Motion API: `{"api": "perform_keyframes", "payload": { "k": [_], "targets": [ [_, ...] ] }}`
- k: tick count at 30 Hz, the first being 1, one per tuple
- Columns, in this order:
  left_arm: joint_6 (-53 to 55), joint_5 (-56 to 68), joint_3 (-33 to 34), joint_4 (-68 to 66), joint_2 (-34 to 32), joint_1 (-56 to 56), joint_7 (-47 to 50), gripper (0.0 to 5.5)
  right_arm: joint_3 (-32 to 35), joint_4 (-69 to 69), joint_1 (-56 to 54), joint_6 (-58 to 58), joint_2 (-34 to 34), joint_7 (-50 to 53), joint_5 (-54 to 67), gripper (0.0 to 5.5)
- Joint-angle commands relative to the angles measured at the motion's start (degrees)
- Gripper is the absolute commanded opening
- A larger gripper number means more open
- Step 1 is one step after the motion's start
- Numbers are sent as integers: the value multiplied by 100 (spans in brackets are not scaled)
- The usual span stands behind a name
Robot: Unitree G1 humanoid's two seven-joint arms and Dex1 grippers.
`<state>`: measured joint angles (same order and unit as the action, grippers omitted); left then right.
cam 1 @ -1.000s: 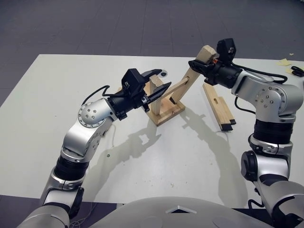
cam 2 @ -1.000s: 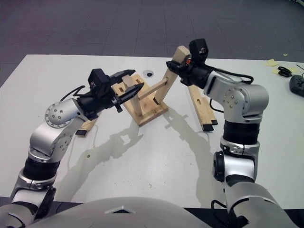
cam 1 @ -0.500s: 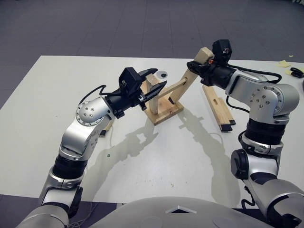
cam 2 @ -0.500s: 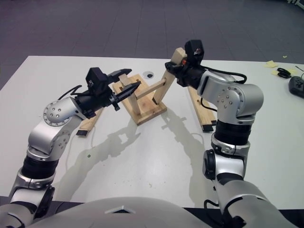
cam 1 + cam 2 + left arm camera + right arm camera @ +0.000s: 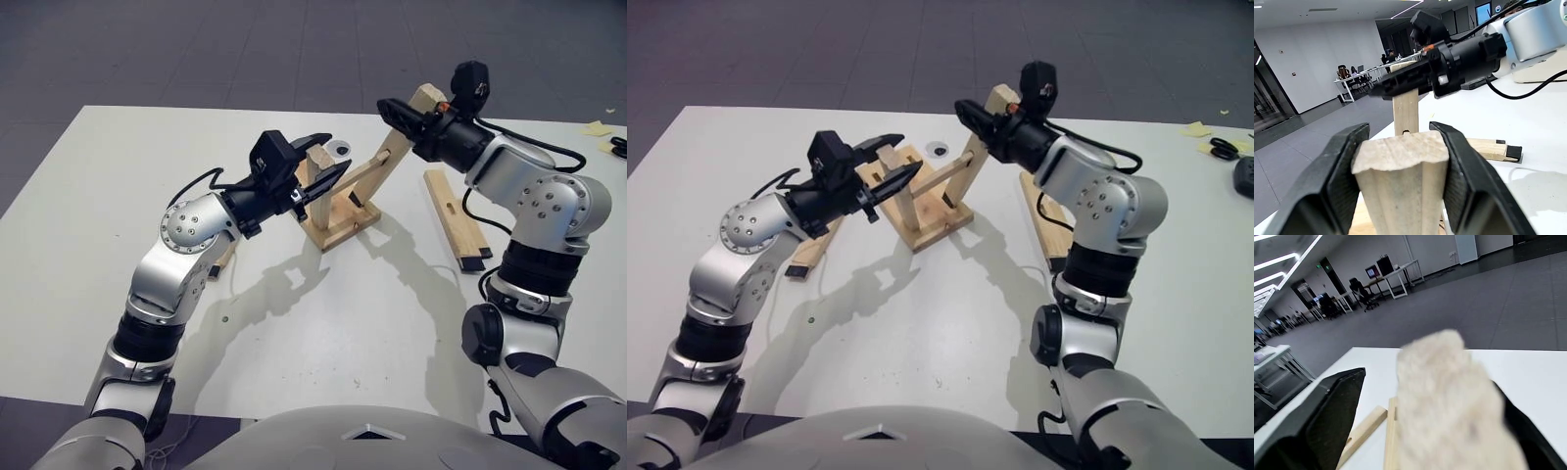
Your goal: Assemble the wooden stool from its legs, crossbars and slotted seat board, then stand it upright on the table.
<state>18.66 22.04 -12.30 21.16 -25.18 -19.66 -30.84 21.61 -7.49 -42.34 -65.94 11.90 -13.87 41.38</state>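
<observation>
Standing between left fingers [image 5: 1332,181]: stool leg [image 5: 1400,181].

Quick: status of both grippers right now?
Left gripper: closed on the top of the upright leg.
Right gripper: open, fingers on either side of the tilted leg, with a gap on one side.

Open-plan office — rows of desks [image 5: 1403,269], swivel chairs [image 5: 1358,287], monitors [image 5: 1372,271], ceiling strip lights [image 5: 1276,260]
</observation>
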Motion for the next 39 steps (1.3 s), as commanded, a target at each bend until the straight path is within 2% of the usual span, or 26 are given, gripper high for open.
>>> {"api": "perform_keyframes", "payload": {
  "k": [1,10,15,18,22,31,39],
  "targets": [
    [512,-18,-154,-279,64,198,-107,268,449,-63,-693,191,-94,63,636,408],
    [1058,689,352,201,199,-81,-278,409,497,-39,-798,509,-70,469,930,539],
    [1098,628,312,225,268,-85,-232,493,459,-157,-579,619,-95,614,1001,540],
    [1086,567,296,276,279,-20,-182,538,382,-288,-98,755,129,287,987,540],
    [1125,636,371,344,309,16,-157,538,240,-318,590,1123,562,-286,739,540],
    [1260,876,595,382,486,-141,-109,395,-386,-338,1211,1525,725,-834,503,540],
    [1252,873,561,351,477,-126,-137,261,-591,-272,1395,1775,642,-799,399,418]
  ]
}}
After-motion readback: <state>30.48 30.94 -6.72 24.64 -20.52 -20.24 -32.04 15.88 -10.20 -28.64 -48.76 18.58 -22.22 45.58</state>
